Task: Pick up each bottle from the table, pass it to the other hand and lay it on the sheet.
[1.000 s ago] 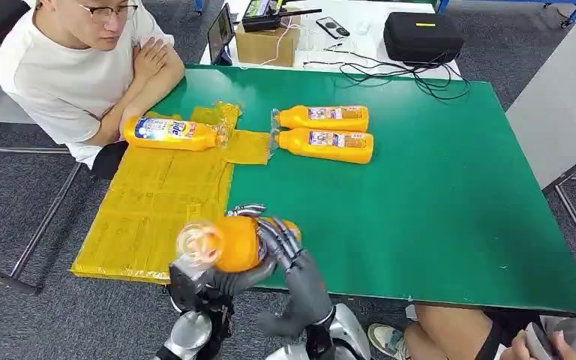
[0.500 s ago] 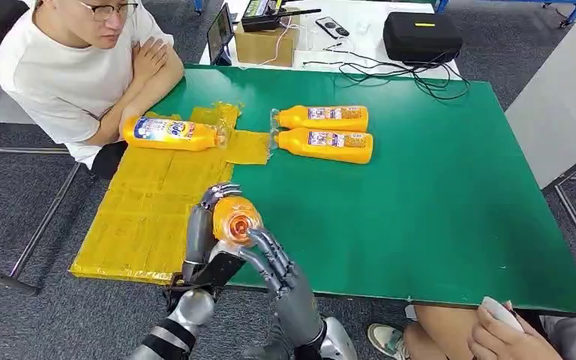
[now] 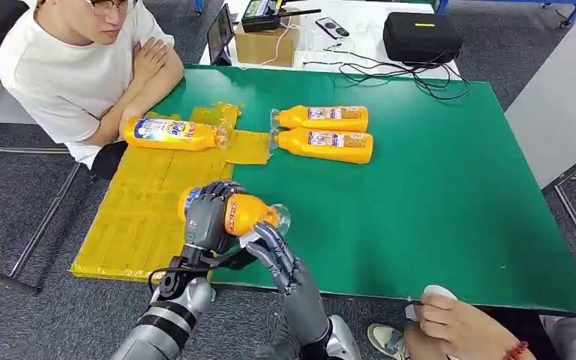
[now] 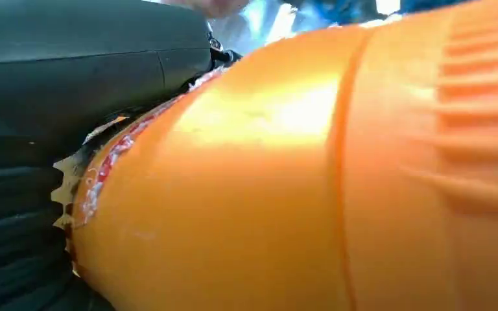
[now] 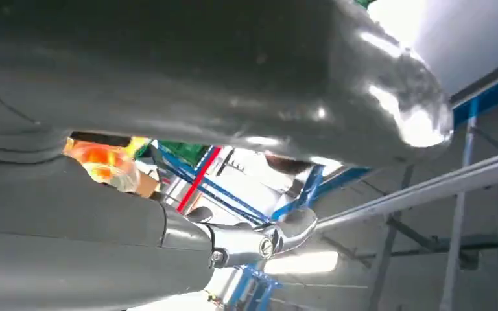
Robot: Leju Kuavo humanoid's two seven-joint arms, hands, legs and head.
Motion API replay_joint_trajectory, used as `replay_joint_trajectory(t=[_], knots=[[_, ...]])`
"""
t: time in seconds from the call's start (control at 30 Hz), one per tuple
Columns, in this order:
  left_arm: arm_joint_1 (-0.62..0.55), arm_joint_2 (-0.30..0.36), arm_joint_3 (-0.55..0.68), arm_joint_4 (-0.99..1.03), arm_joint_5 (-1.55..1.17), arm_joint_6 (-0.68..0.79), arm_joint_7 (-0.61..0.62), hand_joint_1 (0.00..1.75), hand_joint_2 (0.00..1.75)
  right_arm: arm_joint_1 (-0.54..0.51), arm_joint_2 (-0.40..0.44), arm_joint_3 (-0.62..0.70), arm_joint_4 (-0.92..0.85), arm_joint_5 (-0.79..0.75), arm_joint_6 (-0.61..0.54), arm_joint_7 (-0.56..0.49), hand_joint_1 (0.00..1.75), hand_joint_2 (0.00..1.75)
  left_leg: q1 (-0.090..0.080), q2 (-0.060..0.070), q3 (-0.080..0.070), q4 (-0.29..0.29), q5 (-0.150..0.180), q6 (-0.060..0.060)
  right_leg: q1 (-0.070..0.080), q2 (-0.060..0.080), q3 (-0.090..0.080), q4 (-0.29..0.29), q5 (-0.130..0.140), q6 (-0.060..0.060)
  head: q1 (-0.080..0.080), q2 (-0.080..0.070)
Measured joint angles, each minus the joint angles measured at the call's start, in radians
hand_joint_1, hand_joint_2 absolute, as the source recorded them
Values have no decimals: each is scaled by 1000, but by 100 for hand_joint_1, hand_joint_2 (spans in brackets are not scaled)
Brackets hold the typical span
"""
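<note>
The left hand (image 3: 206, 217) is wrapping its fingers round the orange bottle (image 3: 246, 214) above the yellow sheet's (image 3: 139, 217) edge while the right hand (image 3: 274, 255) is sitting spread-fingered just under the cap, so I reckon it could be bumping the bottle loose.

Your head view is evenly and brightly lit from overhead, with soft shadows and sharp detail. Your left wrist view is out of focus, with glare on the held bottle (image 4: 298, 181). Your right wrist view shows blown-out highlights and a blurred background.
</note>
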Motion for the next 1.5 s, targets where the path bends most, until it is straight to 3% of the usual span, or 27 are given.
replay_joint_trajectory(t=[0.2,0.33,0.57,0.67,0.7,0.73,0.77,0.8,0.83,0.87,1.07,1.2,1.27,1.5], knots=[[-149,66,-98,211,-219,-28,366,175,175,7,1,-23,-19,-5,48,-2,0,0,0,0,0,0,1,-1,0,0,0,1,0,0,0,0],[-218,92,-166,329,-209,-122,390,175,175,7,1,-34,-20,-13,76,-3,0,0,0,0,0,0,1,-1,0,0,0,1,0,0,1,0],[-264,108,-204,414,-209,-135,392,173,175,7,1,-45,-20,-17,80,-3,0,0,0,-1,-1,0,1,-1,0,0,0,0,0,0,1,0],[-275,110,-210,431,-212,-170,406,124,175,7,1,-47,-20,-21,88,-3,0,0,0,-1,-1,0,1,-1,0,0,-1,0,0,0,0,0],[-281,110,-211,436,-215,-187,415,119,175,7,1,-49,-20,-25,97,-3,0,0,0,-1,-1,0,1,-1,0,0,0,0,0,0,0,0],[-287,110,-212,440,-218,-206,426,98,175,7,1,-51,-20,-27,104,-3,0,0,0,-1,-1,0,1,-1,0,0,0,0,0,0,1,0],[-296,111,-212,446,-219,-227,438,61,175,7,1,-53,-20,-28,112,-3,0,0,0,-1,-1,0,1,-1,0,0,0,1,0,0,0,0],[-305,111,-214,452,-219,-247,445,54,175,7,1,-54,-20,-29,116,-3,0,0,0,-1,-1,0,1,-1,0,0,0,1,0,0,1,0],[-314,112,-214,458,-217,-271,448,10,175,7,1,-55,-20,-33,119,-3,0,0,0,-1,-1,0,1,-1,0,0,0,1,0,0,1,0],[-321,113,-214,464,-210,-292,448,0,175,7,1,-56,-20,-36,119,-3,0,0,0,-1,0,0,1,-1,0,0,1,1,0,0,0,0],[-358,109,-199,488,-126,-455,390,0,175,9,1,-80,-20,-48,142,-3,0,0,0,-1,3,0,1,-1,0,0,4,0,0,0,0,0],[-384,100,-135,489,24,-575,201,0,175,10,0,-87,-20,-66,140,-3,0,0,0,-6,5,0,1,0,0,-3,7,0,-1,0,1,0],[-386,91,-101,489,72,-597,137,0,175,10,-1,-87,-20,-72,139,-3,0,0,0,-7,7,0,1,0,0,-4,10,0,-1,0,0,0],[-385,76,-45,489,102,-618,92,0,175,10,-3,-87,-20,-80,137,-3,0,0,0,-7,9,0,1,0,0,-4,12,0,-1,0,0,0]])
